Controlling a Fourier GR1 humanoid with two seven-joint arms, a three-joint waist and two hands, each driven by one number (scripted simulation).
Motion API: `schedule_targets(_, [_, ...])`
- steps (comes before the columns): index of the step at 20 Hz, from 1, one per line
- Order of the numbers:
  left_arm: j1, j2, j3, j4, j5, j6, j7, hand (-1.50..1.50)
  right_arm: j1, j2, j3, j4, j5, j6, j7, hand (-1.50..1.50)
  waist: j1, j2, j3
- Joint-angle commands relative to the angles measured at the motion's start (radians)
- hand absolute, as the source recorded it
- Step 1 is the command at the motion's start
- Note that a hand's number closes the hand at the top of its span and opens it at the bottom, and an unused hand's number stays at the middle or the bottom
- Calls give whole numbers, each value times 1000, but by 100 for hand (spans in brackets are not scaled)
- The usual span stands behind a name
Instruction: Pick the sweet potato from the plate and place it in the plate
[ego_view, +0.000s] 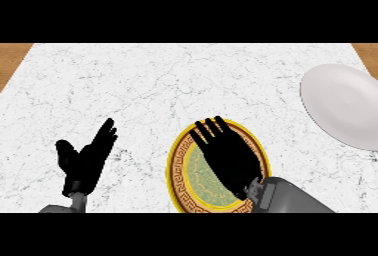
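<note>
The right hand lies flat over the ornate gold-rimmed plate at the tabletop's near edge, fingers straight and spread, holding nothing visible. The sweet potato cannot be seen; it is probably hidden beneath that palm. To grasp well, the fingers should curl around it from above, then lift straight before crossing to the plain white plate at the right edge. The left hand rests open near the front.

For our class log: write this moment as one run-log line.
right hand: open over patterned plate | left hand: open, resting | white plate: far right | sweet potato: unseen
</note>
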Motion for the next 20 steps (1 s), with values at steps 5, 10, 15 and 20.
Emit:
schedule_targets(5, [18,-48,-19,-6,-41,22,58,0,13,54,-19,154,117,-65,-76,-150,3,6,-6])
schedule_targets(10, [78,-3,23,-24,-15,-51,37,0,26,20,-64,144,137,-23,-115,-150,4,5,-6])
schedule_targets(15, [55,-26,26,-24,-41,-22,55,0,17,17,11,238,201,-25,-205,150,5,6,-6])
schedule_targets(20, [15,-43,46,14,-52,-48,57,0,-21,33,-58,242,252,-41,-281,150,0,5,-6])
